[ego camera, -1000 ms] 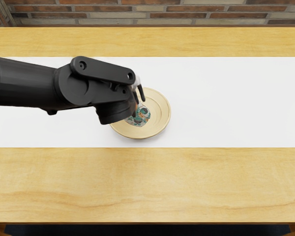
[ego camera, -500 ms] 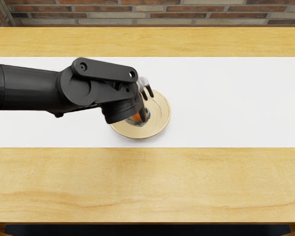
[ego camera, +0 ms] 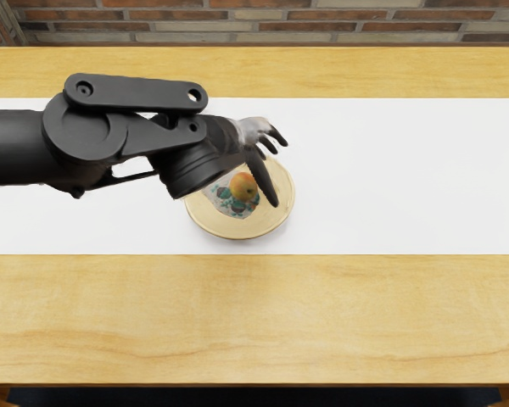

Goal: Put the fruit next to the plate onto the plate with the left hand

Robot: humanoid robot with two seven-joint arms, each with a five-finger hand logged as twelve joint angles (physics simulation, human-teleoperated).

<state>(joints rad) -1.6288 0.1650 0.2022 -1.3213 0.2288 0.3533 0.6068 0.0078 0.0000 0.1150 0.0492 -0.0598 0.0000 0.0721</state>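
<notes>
The fruit (ego camera: 244, 186) sat on the plate (ego camera: 282, 202); the left robot hand (ego camera: 256, 144) hovered above, fingers spread and empty, the task apparently complete.

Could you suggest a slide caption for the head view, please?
Fruit rests on the plate; the open left hand hovers over it.

Bright, even, diffuse render light, sharp throughout, no glare or edge distortion, only faint soft shading under the arm (ego camera: 85, 148) and plate (ego camera: 276, 212).
</notes>
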